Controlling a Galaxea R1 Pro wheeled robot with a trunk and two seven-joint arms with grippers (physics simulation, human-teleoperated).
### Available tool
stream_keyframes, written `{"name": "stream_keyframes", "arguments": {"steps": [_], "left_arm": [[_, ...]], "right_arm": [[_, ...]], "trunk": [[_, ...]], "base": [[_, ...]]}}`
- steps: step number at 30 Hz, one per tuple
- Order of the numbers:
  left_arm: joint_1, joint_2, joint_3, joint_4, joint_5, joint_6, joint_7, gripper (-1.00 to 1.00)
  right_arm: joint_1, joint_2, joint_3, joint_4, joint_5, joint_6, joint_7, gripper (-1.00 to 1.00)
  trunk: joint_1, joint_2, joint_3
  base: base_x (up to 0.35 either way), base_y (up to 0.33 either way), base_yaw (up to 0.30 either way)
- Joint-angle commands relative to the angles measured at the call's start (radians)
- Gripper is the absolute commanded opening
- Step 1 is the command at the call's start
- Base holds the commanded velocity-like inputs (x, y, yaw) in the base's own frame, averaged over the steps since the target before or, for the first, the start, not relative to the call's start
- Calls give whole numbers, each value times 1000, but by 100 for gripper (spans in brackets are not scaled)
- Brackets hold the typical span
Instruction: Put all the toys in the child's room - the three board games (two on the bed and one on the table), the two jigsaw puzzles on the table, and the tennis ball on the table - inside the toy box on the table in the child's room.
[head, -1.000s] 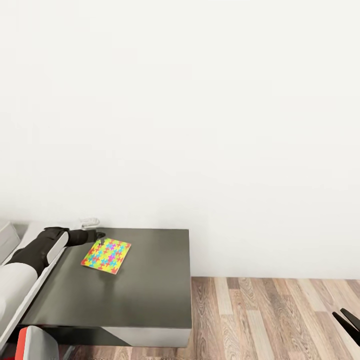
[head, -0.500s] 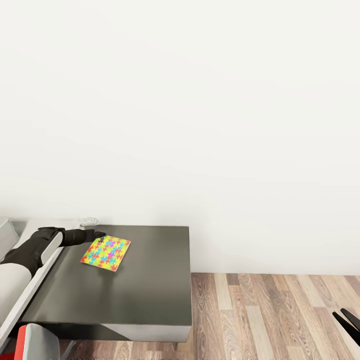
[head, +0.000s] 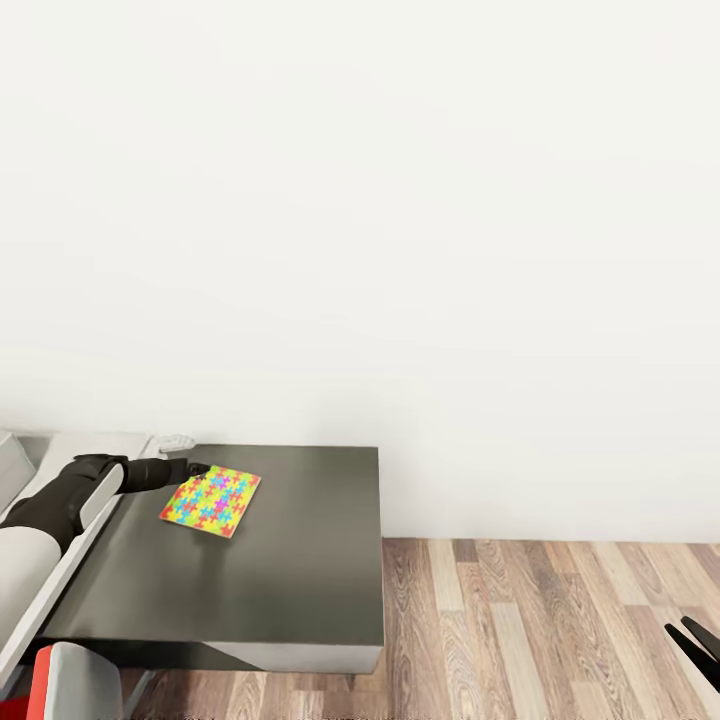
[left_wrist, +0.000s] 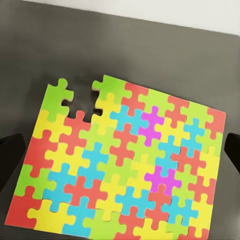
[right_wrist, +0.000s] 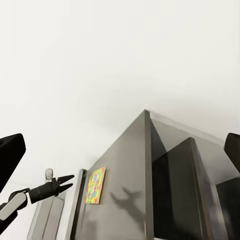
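**Left gripper poised at the puzzle's edge on the dark desk top**

Closest to you, at the lower right corner of the head view, your right gripper (head: 700, 642) hangs low over the wood-plank floor (head: 540, 620), well away from the desk. In its wrist view the two dark fingertips (right_wrist: 11, 150) sit at opposite edges of the picture, so its fingers are spread wide with nothing between them.

Next out, your left arm (head: 60, 500) reaches from the lower left across the pale grey top (head: 70, 455) toward the lower dark grey top of the table (head: 300, 560). Your left gripper (head: 196, 468) points at the far-left corner of the jigsaw puzzle (head: 211, 501); from the head view you cannot tell whether it touches the slab. The left wrist view looks straight down on the puzzle (left_wrist: 125, 165), with one dark fingertip (left_wrist: 10, 157) at each side edge of it, so the fingers are spread apart on either side of the puzzle, not closed on it.

The puzzle lies flat on the dark top, toward its back left part, one piece missing from an edge. Just behind the gripper a small pale object (head: 177, 440) sits near the wall; it is too small to identify. Beyond everything stands the plain white wall (head: 400, 250).
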Motion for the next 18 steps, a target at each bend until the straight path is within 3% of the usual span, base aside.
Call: {"name": "stream_keyframes", "arguments": {"steps": [1,18], "left_arm": [[-1,3,-4,-1,5,4,0,100],[-1,30,4,0,7,2,0,100]], "right_arm": [[0,0,1,-1,-7,8,-1,100],[0,0,-1,0,-7,8,-1,100]], "trunk": [[1,-2,-3],[1,-2,-31]], "base": [[0,0,0],[0,0,0]]}}
